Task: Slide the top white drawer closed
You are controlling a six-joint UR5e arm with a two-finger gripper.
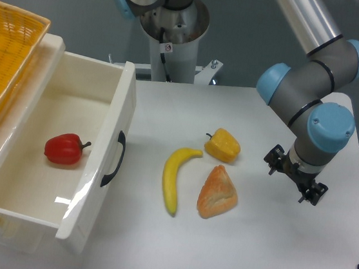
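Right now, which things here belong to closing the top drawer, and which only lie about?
For the job: top white drawer, open; its black handle; gripper.

Lying about: red pepper in the drawer, banana, yellow pepper, bread, orange basket.

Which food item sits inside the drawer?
The red pepper, alone inside the top white drawer; the banana, yellow pepper and bread lie on the table.

top white drawer (47, 158): glossy plastic | basket (7, 50): wicker, probably | table (270, 249): matt

A pepper (65, 149) is held in the top white drawer (98, 164) at the table's (251, 246) left edge; a banana (176, 178) is laid mid-table.
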